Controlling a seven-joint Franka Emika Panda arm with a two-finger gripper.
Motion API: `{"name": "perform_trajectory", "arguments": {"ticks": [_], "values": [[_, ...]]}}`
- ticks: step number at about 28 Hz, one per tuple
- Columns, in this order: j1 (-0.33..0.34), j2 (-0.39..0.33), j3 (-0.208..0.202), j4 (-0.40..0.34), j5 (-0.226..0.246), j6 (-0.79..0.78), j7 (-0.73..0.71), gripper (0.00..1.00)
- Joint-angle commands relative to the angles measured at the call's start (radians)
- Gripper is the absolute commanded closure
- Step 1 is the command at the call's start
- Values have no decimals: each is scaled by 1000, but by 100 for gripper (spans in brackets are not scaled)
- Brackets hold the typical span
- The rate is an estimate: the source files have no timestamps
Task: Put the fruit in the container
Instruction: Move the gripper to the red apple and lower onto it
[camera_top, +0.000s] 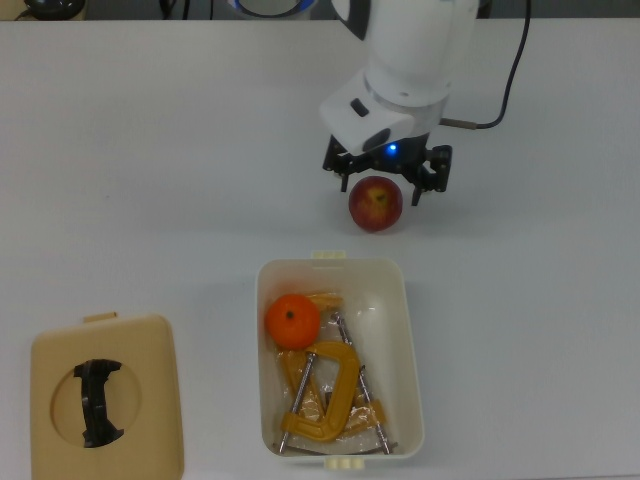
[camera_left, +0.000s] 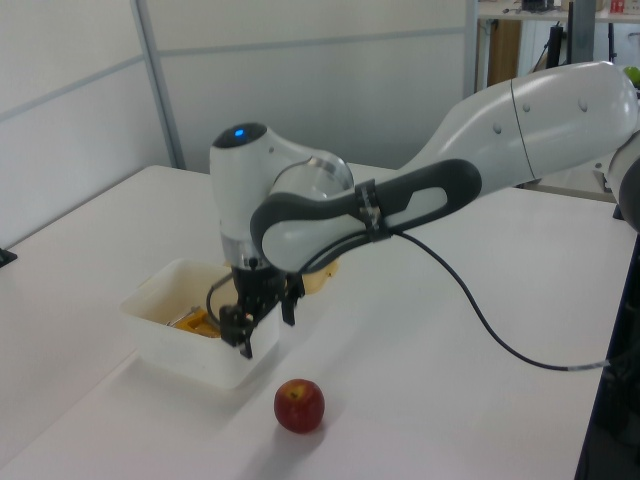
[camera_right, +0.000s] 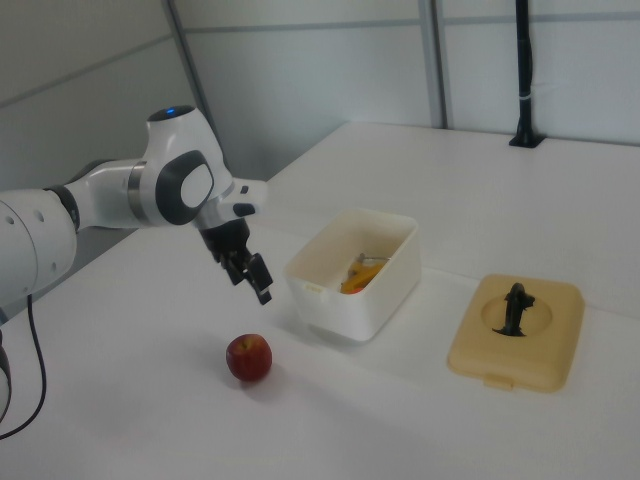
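A: Status of the fruit?

B: The orange lies in the tub beside the yellow clamps. The apple sits on the table, at 12 o'clock from the tub in the top view.

A: Arm pose?

B: The gripper hangs above the apple, pointing down, fingers apart and empty, probably lined up for a grasp.
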Motion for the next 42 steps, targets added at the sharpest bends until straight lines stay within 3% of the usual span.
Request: {"name": "perform_trajectory", "arguments": {"ticks": [1,12,27,33,35,39,42], "values": [[33,-18,9,-81,-18,3,-28,0],[58,-12,9,-191,-71,74,1,0],[50,5,1,-263,-137,152,1,0],[49,54,-2,-260,-176,186,3,0],[49,60,-5,-260,-191,195,19,24],[46,45,-6,-244,-196,192,41,100],[38,14,-5,-234,-186,190,43,100]]}}
